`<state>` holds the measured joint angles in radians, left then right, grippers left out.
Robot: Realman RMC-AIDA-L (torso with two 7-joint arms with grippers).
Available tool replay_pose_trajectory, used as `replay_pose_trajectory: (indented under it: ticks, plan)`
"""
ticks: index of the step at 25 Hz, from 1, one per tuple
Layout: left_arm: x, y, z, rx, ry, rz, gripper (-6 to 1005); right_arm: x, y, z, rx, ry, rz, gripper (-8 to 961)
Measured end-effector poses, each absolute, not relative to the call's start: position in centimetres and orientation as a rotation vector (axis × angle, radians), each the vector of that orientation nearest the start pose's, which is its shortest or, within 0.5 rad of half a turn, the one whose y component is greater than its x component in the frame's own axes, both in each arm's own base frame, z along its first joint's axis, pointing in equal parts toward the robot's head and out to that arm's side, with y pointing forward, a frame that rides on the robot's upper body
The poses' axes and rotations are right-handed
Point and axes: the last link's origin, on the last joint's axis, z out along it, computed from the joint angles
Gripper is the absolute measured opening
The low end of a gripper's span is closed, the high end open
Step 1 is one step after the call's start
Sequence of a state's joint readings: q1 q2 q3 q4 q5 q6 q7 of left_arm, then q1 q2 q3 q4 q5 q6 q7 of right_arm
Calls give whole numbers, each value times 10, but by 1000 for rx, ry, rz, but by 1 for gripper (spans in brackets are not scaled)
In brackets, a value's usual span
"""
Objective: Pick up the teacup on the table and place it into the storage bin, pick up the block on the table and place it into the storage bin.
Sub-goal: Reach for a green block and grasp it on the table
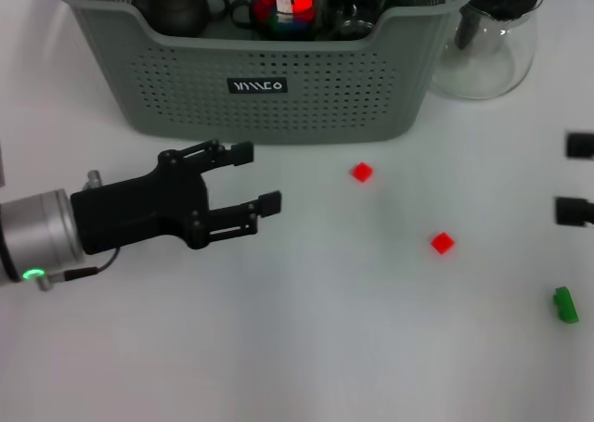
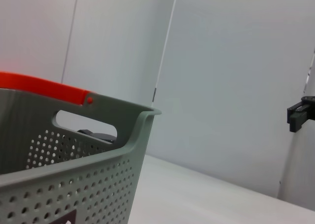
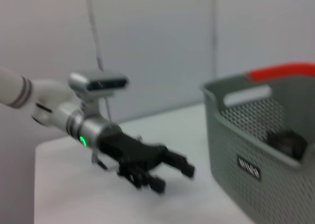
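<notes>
The grey-green storage bin (image 1: 269, 116) stands at the back centre of the table. Inside it lie a dark teapot (image 1: 176, 9), a dark teacup (image 1: 278, 12) holding red and white pieces, and a glass cup (image 1: 355, 9). Two red blocks (image 1: 362, 172) (image 1: 442, 243) and a green block (image 1: 565, 305) rest on the table. My left gripper (image 1: 256, 176) hovers open and empty in front of the bin's left half, also seen in the right wrist view (image 3: 173, 178). At the right edge, my right gripper (image 1: 575, 178) is open with nothing between its fingers.
A clear glass jug (image 1: 487, 42) stands right of the bin. The left wrist view shows the bin's corner (image 2: 123, 135) with an orange-red bar (image 2: 44, 86) behind it, and the right gripper's finger (image 2: 298, 116) farther off.
</notes>
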<state>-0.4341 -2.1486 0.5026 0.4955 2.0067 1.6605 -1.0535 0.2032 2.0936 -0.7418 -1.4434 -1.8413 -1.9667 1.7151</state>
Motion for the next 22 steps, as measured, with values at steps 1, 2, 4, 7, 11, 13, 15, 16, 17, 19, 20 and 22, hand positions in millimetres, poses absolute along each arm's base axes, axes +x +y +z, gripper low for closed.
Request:
replay_pose_trajectory:
  ticks: [1,2,4,7,11,13,15,16,17,19,20,22]
  plan:
    - [-280,275,-30,-2632,-528,-947,784,241,245,108,-2778,465,546,740]
    - [-282,274,-27,-2643,-524,-939,784,245,243,109,-2775,496,493,740]
    - [-286,271,-19,-2669,-528,-920,784,251,241,110,-2774,556,378,739]
    - [-291,268,-9,-2678,-557,-901,784,260,241,108,-2779,662,187,738]
    - [-295,268,-3,-2643,-583,-902,784,265,246,104,-2788,758,-29,736]
    - [-295,268,-4,-2640,-585,-907,785,264,251,99,-2804,778,-138,735]
    - [-293,269,-5,-2638,-584,-912,785,262,256,92,-2825,785,-238,734]
    - [-293,270,-6,-2637,-584,-915,785,261,258,87,-2836,791,-290,733]
    - [-292,270,-7,-2637,-584,-918,785,261,260,84,-2843,799,-330,733]
    - [-291,271,-8,-2636,-582,-924,785,261,264,78,-2852,820,-392,732]
    - [-290,270,-8,-2636,-581,-926,785,261,266,77,-2853,831,-402,732]
    - [-290,270,-10,-2635,-576,-929,785,262,269,75,-2850,855,-423,731]
